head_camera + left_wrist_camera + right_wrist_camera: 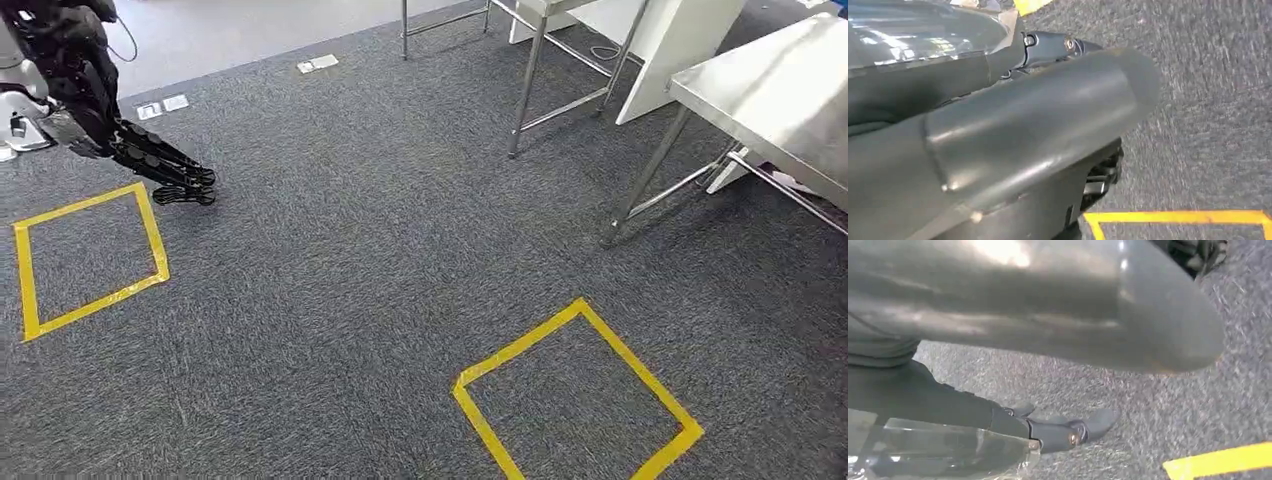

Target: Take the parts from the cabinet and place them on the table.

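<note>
My left hand (160,168) hangs over the grey carpet, outside the head view. Its dark fingers are stretched out and hold nothing. In the left wrist view its thick grey thumb (1038,125) lies straight, with the dark fingers (1104,172) behind it above the carpet. My right hand (1128,310) also hangs over the carpet. Its grey thumb is extended, the dark fingers (1200,252) sit at the picture's edge, and nothing is in it. A steel table (790,90) stands at the upper right of the head view.
A second steel table frame (528,85) and a white panel (670,50) stand at the back. Two yellow tape squares mark the carpet, one at the left (155,240) and one at the lower right (520,345). Floor sockets (318,64) lie near the back.
</note>
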